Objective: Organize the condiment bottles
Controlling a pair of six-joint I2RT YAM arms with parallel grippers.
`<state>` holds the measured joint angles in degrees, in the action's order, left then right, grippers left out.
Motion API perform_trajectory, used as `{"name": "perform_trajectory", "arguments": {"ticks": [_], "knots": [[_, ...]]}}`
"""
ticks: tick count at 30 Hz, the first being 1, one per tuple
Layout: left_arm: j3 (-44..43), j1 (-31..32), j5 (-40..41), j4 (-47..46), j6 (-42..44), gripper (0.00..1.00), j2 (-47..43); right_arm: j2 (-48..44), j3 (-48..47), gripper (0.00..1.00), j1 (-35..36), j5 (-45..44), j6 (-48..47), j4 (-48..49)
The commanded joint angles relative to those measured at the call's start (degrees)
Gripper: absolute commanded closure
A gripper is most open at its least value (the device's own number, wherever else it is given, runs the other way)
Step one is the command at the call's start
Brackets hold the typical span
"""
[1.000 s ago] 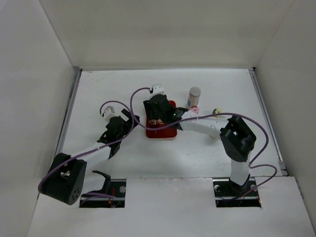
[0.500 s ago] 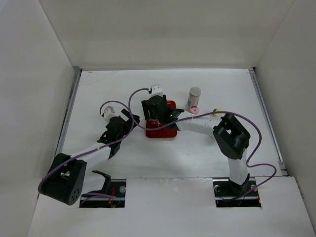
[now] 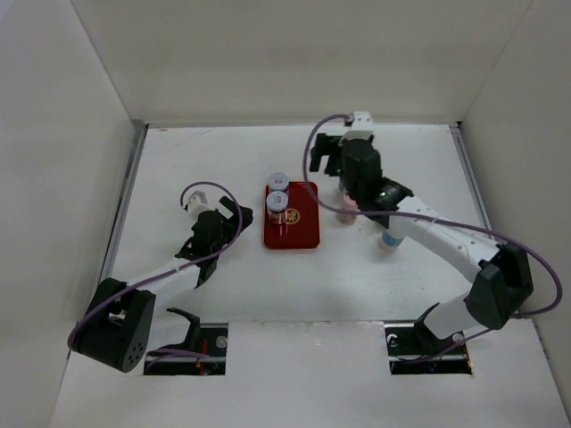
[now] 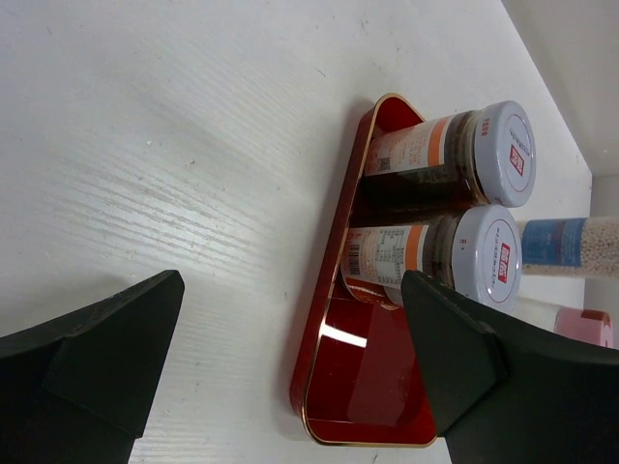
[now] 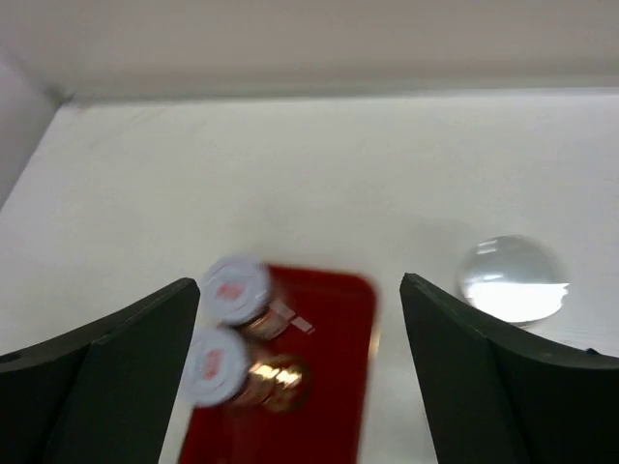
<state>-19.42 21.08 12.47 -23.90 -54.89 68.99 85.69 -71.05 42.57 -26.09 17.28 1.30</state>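
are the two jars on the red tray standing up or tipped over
Upright: both jars show round caps facing up, at the far end of the red tray.

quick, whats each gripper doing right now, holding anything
Left gripper: open, holding nothing.
Right gripper: open, holding nothing.

Tray [image 3: 293, 235] — red, flat, rectangular with rounded corners. In the left wrist view I read a thin gold rim and a glossy floor. It lies flat on the table [image 3: 205, 160], near the middle, long side running front to back. Table — white, with a faint wood grain. Plain white walls [image 3: 294, 62] close it in at left, back and right.
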Motion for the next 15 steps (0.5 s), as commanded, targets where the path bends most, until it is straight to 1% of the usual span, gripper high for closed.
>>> {"name": "perform_trajectory", "arguments": {"ticks": [1, 4, 7, 11, 13, 15], "knots": [[0.4, 0.3, 0.2, -2.6, -0.4, 0.00, -0.6, -1.3, 2.2, 0.06, -8.8, -5.5, -1.6, -1.0], [0.4, 0.3, 0.1, -2.6, -0.4, 0.00, -1.0, 1.6, 1.8, 0.02, -13.3, -4.2, -3.4, -2.4], [0.6, 0.1, 0.5, -2.6, -0.3, 0.00, -0.7, 4.9, 0.1, 0.00, -14.1, -0.6, -5.0, -3.3], [0.1, 0.2, 0.0, -2.6, -0.3, 0.00, 0.1, 9.9, -2.3, 0.00, -15.1, 0.7, -4.7, -3.1], [0.2, 0.1, 0.4, -2.7, -0.3, 0.00, 0.5, 11.9, -3.3, 0.02, -15.6, 0.6, -4.5, -3.4], [0.0, -0.1, -0.2, -2.8, -0.3, 0.00, 1.1, 13.5, -4.4, 0.07, -16.0, 0.1, -4.4, -3.8]]}}
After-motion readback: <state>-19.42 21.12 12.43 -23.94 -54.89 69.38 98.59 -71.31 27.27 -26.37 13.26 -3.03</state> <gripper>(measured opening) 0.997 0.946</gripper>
